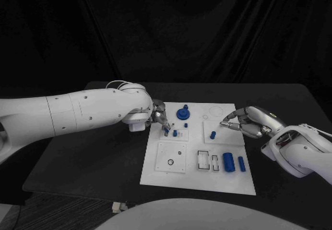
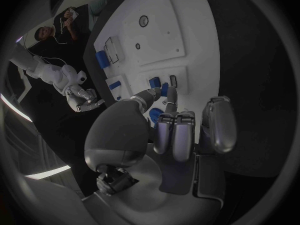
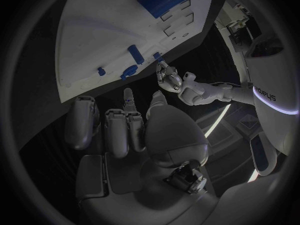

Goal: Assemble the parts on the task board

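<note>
Your left hand (image 1: 158, 116) pinches a small blue peg (image 1: 166, 128) at its fingertips, over a small oblong plate on the glossy white board (image 1: 197, 179). If it tilts, the smooth plastic could jam or slip. Your right hand (image 1: 247, 122), across the board, hangs with curled fingers; whether it holds anything is unclear. A knobbed blue part (image 1: 183, 113) stands beside your left fingers.

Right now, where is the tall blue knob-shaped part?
In the head view, the tall blue knob-shaped part stands near the white task board's far edge, just right of the left hand.
</note>
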Motion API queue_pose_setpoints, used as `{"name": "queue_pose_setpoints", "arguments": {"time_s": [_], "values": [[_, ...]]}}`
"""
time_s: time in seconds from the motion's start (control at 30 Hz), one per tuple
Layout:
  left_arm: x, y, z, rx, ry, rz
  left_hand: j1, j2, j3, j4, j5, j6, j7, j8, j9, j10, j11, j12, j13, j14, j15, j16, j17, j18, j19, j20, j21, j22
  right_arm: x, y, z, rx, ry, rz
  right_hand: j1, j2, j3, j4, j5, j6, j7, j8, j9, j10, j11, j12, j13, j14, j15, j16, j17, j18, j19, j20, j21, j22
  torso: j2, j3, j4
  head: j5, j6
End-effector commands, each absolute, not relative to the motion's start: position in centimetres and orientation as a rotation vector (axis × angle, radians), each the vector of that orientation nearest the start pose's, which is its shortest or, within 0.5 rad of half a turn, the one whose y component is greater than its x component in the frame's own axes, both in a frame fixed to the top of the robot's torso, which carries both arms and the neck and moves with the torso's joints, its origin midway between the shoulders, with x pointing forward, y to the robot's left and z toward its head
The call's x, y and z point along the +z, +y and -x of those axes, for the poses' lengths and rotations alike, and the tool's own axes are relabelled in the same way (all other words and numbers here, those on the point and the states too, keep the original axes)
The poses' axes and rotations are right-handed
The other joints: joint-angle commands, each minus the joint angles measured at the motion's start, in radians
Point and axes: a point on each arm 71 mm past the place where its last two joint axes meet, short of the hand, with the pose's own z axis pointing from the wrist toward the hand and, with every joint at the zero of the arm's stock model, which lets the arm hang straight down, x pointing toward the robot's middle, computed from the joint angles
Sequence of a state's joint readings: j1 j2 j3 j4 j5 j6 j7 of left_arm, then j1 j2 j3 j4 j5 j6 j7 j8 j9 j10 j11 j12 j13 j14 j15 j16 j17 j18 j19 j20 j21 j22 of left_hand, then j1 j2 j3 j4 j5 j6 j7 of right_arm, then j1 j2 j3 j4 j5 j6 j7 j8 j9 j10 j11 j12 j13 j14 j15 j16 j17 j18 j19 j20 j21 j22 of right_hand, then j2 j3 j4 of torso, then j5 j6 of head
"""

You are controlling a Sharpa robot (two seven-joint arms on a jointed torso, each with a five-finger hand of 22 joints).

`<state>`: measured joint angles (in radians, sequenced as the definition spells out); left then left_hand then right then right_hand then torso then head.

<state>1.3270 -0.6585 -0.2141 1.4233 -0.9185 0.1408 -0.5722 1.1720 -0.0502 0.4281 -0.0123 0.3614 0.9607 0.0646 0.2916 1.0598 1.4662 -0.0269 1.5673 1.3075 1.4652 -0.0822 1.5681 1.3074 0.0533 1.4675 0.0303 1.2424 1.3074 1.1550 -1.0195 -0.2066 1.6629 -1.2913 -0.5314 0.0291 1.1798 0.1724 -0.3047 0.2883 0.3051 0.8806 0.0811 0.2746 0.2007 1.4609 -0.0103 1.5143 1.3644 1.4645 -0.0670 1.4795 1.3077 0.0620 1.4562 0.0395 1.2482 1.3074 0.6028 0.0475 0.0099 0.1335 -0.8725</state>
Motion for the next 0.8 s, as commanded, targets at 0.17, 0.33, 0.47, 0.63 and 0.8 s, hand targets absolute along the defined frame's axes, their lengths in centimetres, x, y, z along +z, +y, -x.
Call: {"name": "queue_pose_setpoints", "arguments": {"time_s": [0.17, 0.33, 0.47, 0.63, 0.8], "values": [[-23.62, 16.09, -48.48, -0.383, 2.459, 0.145, 0.000, 0.009, 0.114, -0.108, -0.001, 0.002, -0.006, 0.007, 0.003, 0.105, 0.005, 0.004, 0.263, 0.106, 0.004, 0.003, 0.263, 0.008, 0.009, 0.001, -0.007, 0.181, -23.65, -24.62, -42.00, 0.754, 1.674, -0.012, 0.002, 0.005, -0.006, 0.002, 0.003, 0.003, 0.005, 0.000, -0.001, 0.067, 0.001, -0.003, 0.119, 0.072, -0.004, -0.002, 0.133, 0.006, -0.003, 0.000, -0.006, 0.174, 0.001, -0.0001, 0.0006, -0.001, 0.000], [-23.88, 16.20, -48.40, -0.379, 2.468, 0.145, 0.000, 0.009, 0.114, -0.108, -0.001, 0.002, -0.006, 0.007, 0.003, 0.105, 0.005, 0.004, 0.263, 0.106, 0.004, 0.003, 0.263, 0.008, 0.009, 0.001, -0.007, 0.181, -23.65, -24.62, -42.00, 0.754, 1.674, -0.012, 0.002, 0.005, -0.006, 0.002, 0.003, 0.003, 0.005, 0.000, -0.001, 0.067, 0.001, -0.003, 0.119, 0.072, -0.004, -0.002, 0.133, 0.006, -0.003, 0.000, -0.006, 0.174, 0.000, 0.0000, 0.0000, 0.000, 0.000], [-24.10, 16.27, -48.33, -0.378, 2.472, 0.146, 0.000, 0.009, 0.114, -0.108, -0.001, 0.002, -0.006, 0.007, 0.003, 0.105, 0.005, 0.004, 0.263, 0.106, 0.004, 0.003, 0.263, 0.008, 0.009, 0.001, -0.007, 0.181, -23.66, -24.60, -41.99, 0.754, 1.675, -0.011, 0.002, 0.005, -0.006, 0.002, 0.003, 0.003, 0.005, 0.000, -0.001, 0.067, 0.001, -0.003, 0.119, 0.072, -0.004, -0.002, 0.133, 0.006, -0.003, 0.000, -0.006, 0.174, 0.000, 0.0000, -0.0001, 0.001, 0.000], [-24.33, 16.36, -48.25, -0.375, 2.476, 0.147, 0.000, 0.009, 0.114, -0.108, -0.001, 0.002, -0.006, 0.007, 0.003, 0.105, 0.005, 0.004, 0.263, 0.106, 0.004, 0.003, 0.263, 0.008, 0.009, 0.001, -0.007, 0.181, -23.66, -24.61, -42.00, 0.754, 1.675, -0.011, 0.003, 0.005, -0.007, 0.002, 0.003, 0.004, 0.005, 0.000, -0.001, 0.065, 0.001, -0.005, 0.117, 0.070, -0.004, -0.005, 0.129, 0.006, -0.004, 0.000, -0.008, 0.173, 0.000, 0.0002, 0.0000, 0.001, 0.000], [-24.48, 16.45, -48.23, -0.364, 2.472, 0.138, -0.001, 0.010, 0.116, -0.108, -0.002, 0.001, -0.006, 0.008, 0.005, 0.105, 0.005, 0.004, 0.263, 0.106, 0.004, 0.003, 0.263, 0.009, 0.008, 0.001, -0.008, 0.180, -23.66, -24.63, -41.99, 0.753, 1.675, -0.012, 0.003, 0.005, -0.007, 0.002, 0.003, 0.004, 0.005, 0.000, -0.001, 0.065, 0.001, -0.005, 0.117, 0.070, -0.004, -0.005, 0.129, 0.006, -0.004, 0.000, -0.008, 0.173, 0.000, -0.0001, 0.0007, -0.001, 0.000]]}}
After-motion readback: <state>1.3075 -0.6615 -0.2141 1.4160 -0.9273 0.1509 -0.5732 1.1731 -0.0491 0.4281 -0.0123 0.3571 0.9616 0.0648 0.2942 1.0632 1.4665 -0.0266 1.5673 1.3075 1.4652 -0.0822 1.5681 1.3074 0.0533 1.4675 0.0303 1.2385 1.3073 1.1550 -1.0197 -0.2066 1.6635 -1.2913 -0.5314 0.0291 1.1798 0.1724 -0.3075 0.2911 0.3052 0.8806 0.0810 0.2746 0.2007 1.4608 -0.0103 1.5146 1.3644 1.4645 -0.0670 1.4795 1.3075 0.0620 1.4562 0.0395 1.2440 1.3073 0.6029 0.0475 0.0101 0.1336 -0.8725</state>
